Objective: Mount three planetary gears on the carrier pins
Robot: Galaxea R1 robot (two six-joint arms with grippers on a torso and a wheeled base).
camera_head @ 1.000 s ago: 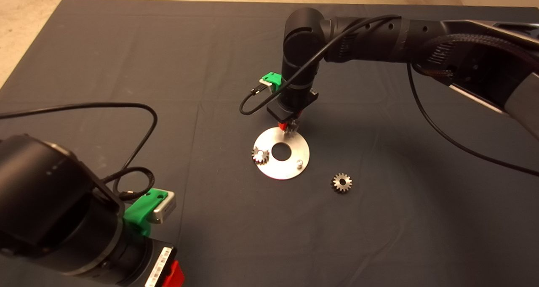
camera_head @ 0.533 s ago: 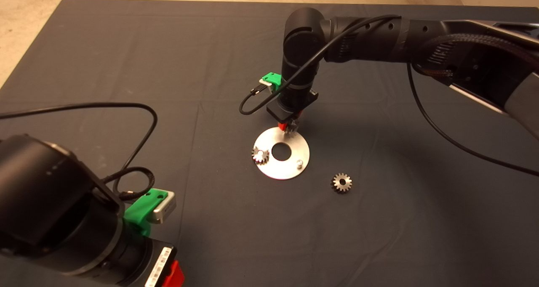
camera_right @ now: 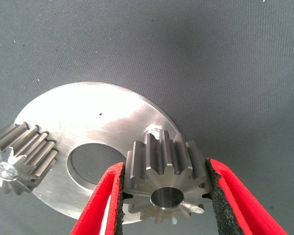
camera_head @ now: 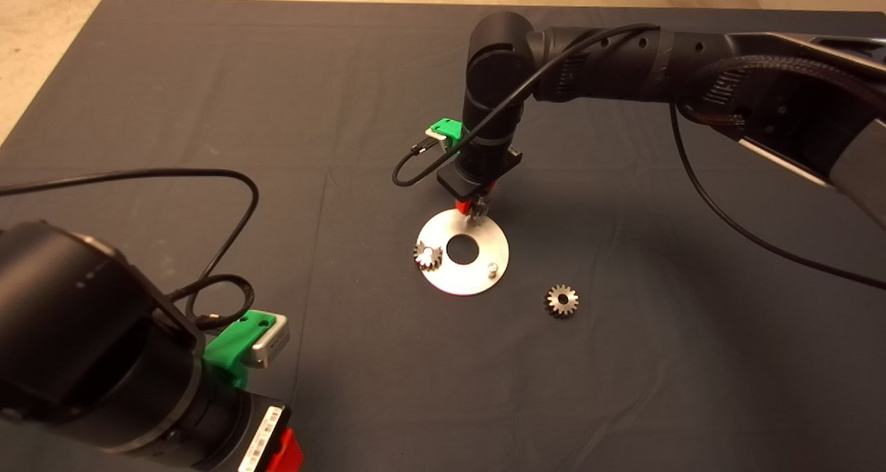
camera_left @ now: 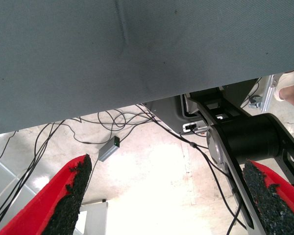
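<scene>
The round silver disc (camera_head: 477, 278) lies mid-mat, showing again in the right wrist view as disc (camera_right: 103, 122). One planetary gear (camera_head: 428, 256) sits on its left carrier pin; it is also the gear (camera_right: 19, 159) at the edge of the right wrist view. A bare pin (camera_head: 492, 269) stands on the near right. My right gripper (camera_head: 476, 210) hangs over the disc's far rim, shut on a second gear (camera_right: 164, 181), just short of the far pin (camera_right: 157, 133). A third gear (camera_head: 561, 300) lies loose on the mat, right of the disc. My left gripper (camera_head: 285, 455) waits at lower left, open.
The left wrist view shows the mat's edge (camera_left: 137, 98), then floor with cables (camera_left: 112, 122) and a black stand (camera_left: 245, 142). A person's leg (camera_left: 290, 90) shows there. The right arm (camera_head: 623, 57) reaches across the mat's far right.
The right gripper with its gear is still over the disc's far rim. Nothing has moved.
</scene>
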